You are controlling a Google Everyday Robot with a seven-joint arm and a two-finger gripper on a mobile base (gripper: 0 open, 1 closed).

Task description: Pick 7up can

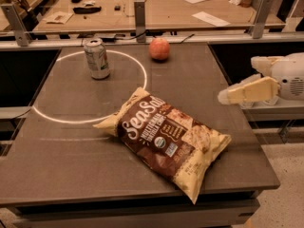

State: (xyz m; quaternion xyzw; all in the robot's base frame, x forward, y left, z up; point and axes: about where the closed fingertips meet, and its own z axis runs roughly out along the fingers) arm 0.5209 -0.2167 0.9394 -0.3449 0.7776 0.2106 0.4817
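The 7up can point(97, 58) stands upright at the far left of the dark table point(71, 175), inside a white circle drawn on the top. It has a silvery top and a pale label. My gripper point(240, 93) hovers at the right edge of the table, off to the right of the can and well apart from it, pointing left. It holds nothing that I can see.
A brown and cream SeaSalt chip bag point(168, 139) lies in the middle of the table between gripper and can. An apple point(159, 48) sits at the far edge, right of the can. Behind the table is a metal rail with posts point(139, 14) and a wooden desk with papers.
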